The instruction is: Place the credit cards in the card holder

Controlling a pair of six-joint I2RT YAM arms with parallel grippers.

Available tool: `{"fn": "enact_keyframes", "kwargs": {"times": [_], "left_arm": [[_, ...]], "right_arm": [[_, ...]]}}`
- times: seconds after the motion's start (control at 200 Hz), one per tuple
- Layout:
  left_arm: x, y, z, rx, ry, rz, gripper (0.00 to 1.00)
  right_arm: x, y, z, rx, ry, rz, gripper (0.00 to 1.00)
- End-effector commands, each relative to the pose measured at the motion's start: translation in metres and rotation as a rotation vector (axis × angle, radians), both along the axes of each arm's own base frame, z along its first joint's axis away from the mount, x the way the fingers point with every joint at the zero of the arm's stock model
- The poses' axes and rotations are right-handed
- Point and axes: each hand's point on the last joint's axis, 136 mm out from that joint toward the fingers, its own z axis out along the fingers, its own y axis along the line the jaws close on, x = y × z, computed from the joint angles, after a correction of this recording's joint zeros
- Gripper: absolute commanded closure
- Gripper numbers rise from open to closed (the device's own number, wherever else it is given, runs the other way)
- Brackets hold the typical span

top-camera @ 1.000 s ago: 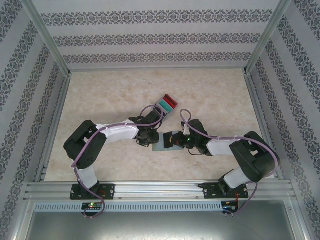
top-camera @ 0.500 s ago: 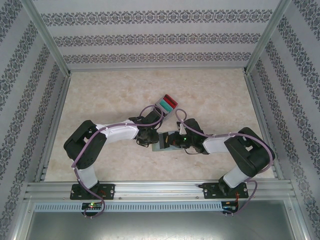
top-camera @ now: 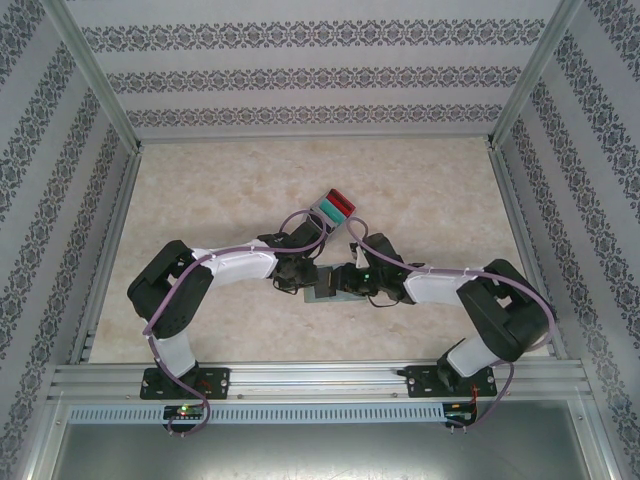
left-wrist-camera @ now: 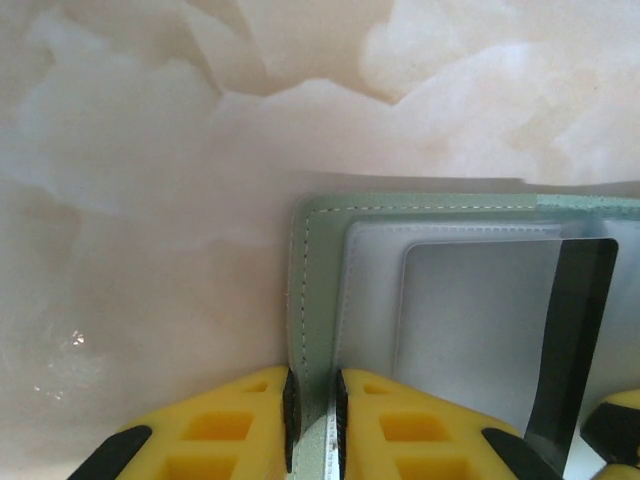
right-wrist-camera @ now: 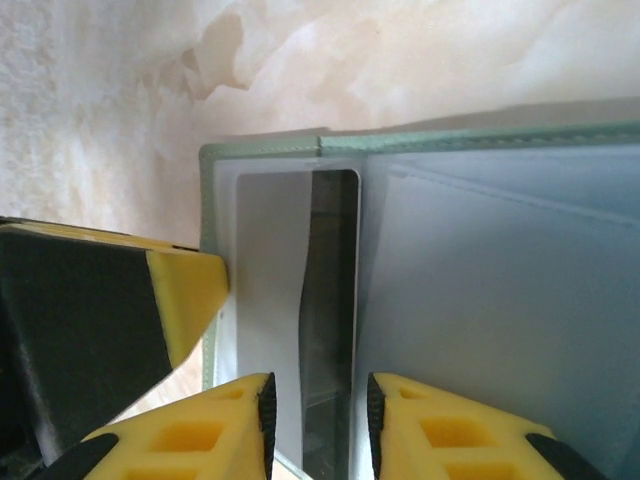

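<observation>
Left claw [left-wrist-camera: 313,425] is clamped on the card holder [left-wrist-camera: 318,240] at its 9 o'clock edge, mid-table [top-camera: 440,190]. Right claw [right-wrist-camera: 318,430] stands apart, astride 1 dark grey card [right-wrist-camera: 330,270] lying inside. Red and teal cards [top-camera: 336,207] sit at 12 o'clock.

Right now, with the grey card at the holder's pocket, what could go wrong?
1. The right gripper sits open astride the dark grey card; how deep it sits is unclear, so retreating may drag it out.
2. The left gripper pinches the card holder only by its edge; a push could pivot it.
3. Both grippers crowd together in the top view; contact is possible.
</observation>
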Motion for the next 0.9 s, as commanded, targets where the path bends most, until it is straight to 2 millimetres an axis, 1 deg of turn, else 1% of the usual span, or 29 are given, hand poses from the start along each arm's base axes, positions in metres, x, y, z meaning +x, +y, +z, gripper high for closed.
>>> {"fn": "enact_keyframes", "kwargs": {"times": [0.0,0.015,0.065,0.19,0.265,0.335,0.475,0.584,0.699,0.824,0.894], "left_arm": [[-0.004,0.004,-0.005,0.018,0.019,0.001,0.80],[-0.004,0.004,-0.005,0.018,0.018,0.001,0.80],[-0.005,0.003,-0.005,0.016,0.019,0.000,0.80],[-0.004,0.001,-0.005,0.008,0.018,-0.007,0.79],[-0.004,0.000,-0.004,0.004,0.018,-0.009,0.80],[-0.003,-0.001,-0.004,-0.003,0.014,-0.012,0.78],[-0.001,-0.004,0.000,-0.026,-0.002,-0.012,0.69],[0.000,-0.006,0.004,-0.050,-0.024,-0.010,0.65],[0.001,-0.006,0.004,-0.050,-0.029,-0.013,0.62],[0.001,-0.006,0.005,-0.059,-0.039,-0.014,0.61],[0.000,-0.004,0.004,-0.045,-0.035,-0.006,0.62]], "right_arm": [[-0.002,-0.011,-0.005,-0.080,0.002,0.006,0.72],[-0.001,-0.010,-0.005,-0.076,0.001,0.012,0.75],[-0.001,-0.006,-0.005,-0.064,0.008,0.025,0.79],[0.001,0.004,-0.008,-0.048,0.020,0.039,0.86],[0.003,0.009,-0.009,-0.045,0.026,0.051,0.91],[0.004,0.014,-0.010,-0.036,0.030,0.064,0.92],[0.003,0.022,-0.004,-0.006,0.016,0.097,0.93],[0.001,0.031,-0.002,0.015,0.028,0.145,0.92],[0.002,0.033,-0.003,0.010,0.024,0.152,0.91],[0.002,0.034,-0.005,0.007,0.036,0.152,0.90],[0.003,0.031,-0.004,0.002,0.031,0.137,0.88]]}}
